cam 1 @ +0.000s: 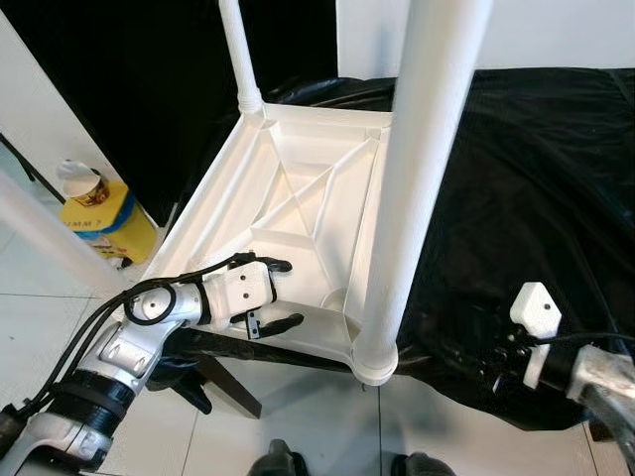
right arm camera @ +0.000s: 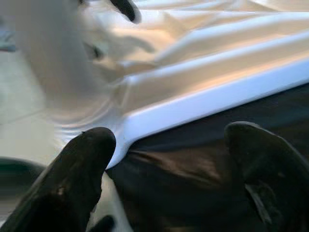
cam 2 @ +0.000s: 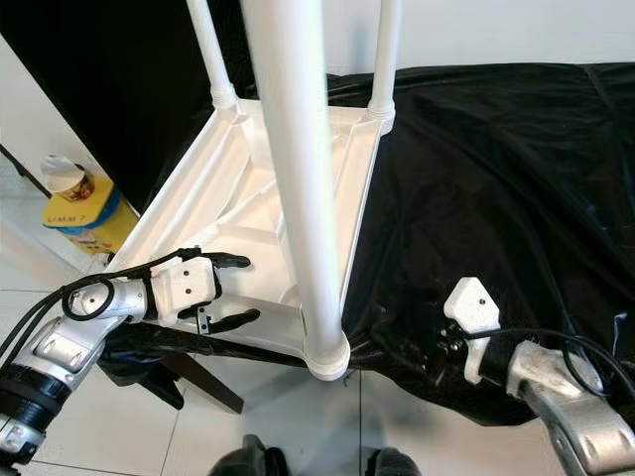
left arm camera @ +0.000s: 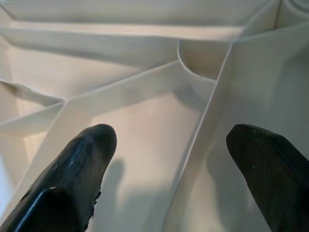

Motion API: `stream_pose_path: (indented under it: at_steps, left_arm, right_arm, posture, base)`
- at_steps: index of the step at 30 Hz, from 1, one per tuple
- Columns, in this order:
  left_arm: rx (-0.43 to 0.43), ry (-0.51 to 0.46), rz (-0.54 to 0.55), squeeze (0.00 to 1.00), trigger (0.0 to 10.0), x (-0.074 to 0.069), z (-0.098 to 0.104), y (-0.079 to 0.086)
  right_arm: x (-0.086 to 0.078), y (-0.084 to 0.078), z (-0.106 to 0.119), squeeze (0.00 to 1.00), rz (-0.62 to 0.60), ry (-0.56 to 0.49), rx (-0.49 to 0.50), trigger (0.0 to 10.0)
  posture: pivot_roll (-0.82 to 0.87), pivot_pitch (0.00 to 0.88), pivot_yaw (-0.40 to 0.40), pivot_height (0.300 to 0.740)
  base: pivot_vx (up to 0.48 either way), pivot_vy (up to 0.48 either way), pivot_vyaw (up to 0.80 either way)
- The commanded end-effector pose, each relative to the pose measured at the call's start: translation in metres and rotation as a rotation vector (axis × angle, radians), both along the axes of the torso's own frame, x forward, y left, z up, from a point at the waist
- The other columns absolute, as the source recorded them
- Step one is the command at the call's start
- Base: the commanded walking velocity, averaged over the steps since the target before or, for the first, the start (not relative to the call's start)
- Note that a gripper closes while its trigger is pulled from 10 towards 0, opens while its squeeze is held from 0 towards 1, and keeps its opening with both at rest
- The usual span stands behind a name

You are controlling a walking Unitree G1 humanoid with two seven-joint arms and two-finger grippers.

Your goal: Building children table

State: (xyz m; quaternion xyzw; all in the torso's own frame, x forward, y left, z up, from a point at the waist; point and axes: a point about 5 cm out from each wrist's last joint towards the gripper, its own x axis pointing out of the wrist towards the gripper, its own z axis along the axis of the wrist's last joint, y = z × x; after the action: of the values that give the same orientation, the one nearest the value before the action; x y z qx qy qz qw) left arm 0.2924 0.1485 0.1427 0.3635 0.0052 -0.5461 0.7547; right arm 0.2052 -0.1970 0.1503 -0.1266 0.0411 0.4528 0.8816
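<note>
White ribbed plastic upturned table looks light, stiff, slippery; my left gripper hangs spread over its near rim, my right gripper likewise released.

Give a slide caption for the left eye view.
Left gripper, open, reaches inside upturned white plastic table on black cloth.

Bright, even light; blurred right wrist view.
</note>
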Motion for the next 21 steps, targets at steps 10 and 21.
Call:
stream_pose_path:
  at_steps: [10, 21]
  left_arm:
    - [0.045, -0.020, -0.020, 0.00, 10.0, 0.031, -0.009, -0.024]
    - [-0.103, -0.054, 0.031, 0.00, 10.0, 0.038, 0.012, -0.028]
  right_arm:
    - [-0.022, 0.036, 0.024, 0.00, 0.272, 0.091, 0.097, 10.0]
    - [-0.006, 0.071, 0.013, 0.00, 0.282, 0.089, 0.192, 10.0]
  posture:
    - [-0.03, 0.096, 0.115, 0.740]
    - [0.01, 0.100, 0.089, 0.740]
  base:
    - [0.000, 0.000, 0.00]
    - [0.000, 0.000, 0.00]
